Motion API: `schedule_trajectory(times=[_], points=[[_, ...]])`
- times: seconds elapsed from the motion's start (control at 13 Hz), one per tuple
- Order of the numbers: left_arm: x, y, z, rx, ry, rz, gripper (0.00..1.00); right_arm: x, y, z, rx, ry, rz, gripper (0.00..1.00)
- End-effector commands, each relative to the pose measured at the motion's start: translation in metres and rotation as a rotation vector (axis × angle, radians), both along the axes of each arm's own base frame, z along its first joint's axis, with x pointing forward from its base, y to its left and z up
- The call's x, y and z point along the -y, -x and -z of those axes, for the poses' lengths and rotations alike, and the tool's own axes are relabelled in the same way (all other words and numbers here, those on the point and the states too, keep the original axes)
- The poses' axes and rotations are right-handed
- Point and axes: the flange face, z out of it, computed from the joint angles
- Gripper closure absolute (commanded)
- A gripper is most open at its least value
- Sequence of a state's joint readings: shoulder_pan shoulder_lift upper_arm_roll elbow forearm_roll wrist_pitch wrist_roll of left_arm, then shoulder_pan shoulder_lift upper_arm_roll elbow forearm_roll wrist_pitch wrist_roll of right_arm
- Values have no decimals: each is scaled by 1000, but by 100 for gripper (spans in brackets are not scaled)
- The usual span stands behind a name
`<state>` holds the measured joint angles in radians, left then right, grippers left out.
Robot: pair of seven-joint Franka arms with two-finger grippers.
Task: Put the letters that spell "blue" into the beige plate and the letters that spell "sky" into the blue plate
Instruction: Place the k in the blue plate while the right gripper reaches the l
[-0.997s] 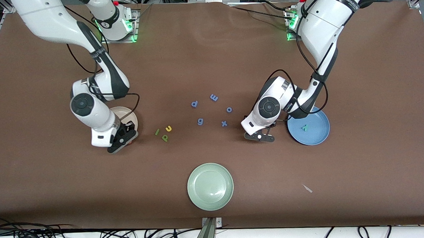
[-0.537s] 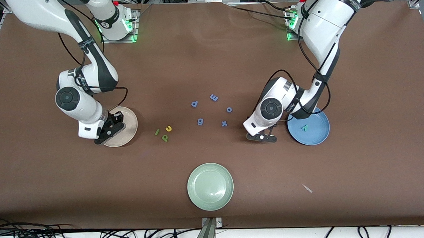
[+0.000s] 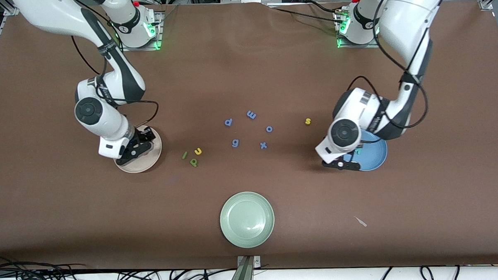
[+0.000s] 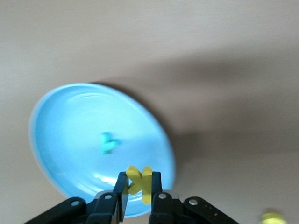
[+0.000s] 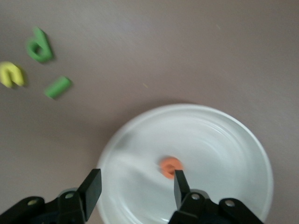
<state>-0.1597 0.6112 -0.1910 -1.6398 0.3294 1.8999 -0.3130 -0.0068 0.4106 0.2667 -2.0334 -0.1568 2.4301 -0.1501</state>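
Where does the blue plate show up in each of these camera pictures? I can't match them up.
Front view: the blue plate lies at the left arm's end of the table, partly under the left gripper.
Left wrist view: the plate fills the middle, below the gripper, which holds the yellow k.
Right wrist view: not in it; the plate there is the beige plate.
Shared landmark: the teal y lying in the blue plate.

Bright even light; wrist views motion-blurred.
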Motion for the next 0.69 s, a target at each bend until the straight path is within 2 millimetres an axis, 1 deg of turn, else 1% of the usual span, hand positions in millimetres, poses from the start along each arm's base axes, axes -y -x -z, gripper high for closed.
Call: schedule_trajectory(times=[0.0, 0.08, 0.15, 0.23, 0.31, 0.46, 0.54, 0.61], points=[[-33, 0, 7, -44, -7, 37, 100, -36, -18, 8, -1, -60, 88, 29], [-32, 3, 20, -66, 5, 29, 100, -53, -22, 13, -5, -76, 136, 29], [-23, 8, 37, -96, 27, 18, 100, -69, -25, 18, -10, -86, 198, 29], [-22, 9, 43, -104, 40, 9, 96, -79, -25, 23, -17, -91, 253, 29], [-22, 10, 45, -107, 41, 10, 88, -85, -22, 27, -25, -90, 303, 29], [-24, 9, 45, -107, 41, 7, 3, -89, -19, 38, -47, -86, 417, 30], [-24, 8, 42, -105, 42, 4, 0, -88, -18, 48, -59, -83, 470, 30], [-25, 5, 35, -98, 42, 2, 0, -89, -22, 54, -52, -96, 493, 30]])
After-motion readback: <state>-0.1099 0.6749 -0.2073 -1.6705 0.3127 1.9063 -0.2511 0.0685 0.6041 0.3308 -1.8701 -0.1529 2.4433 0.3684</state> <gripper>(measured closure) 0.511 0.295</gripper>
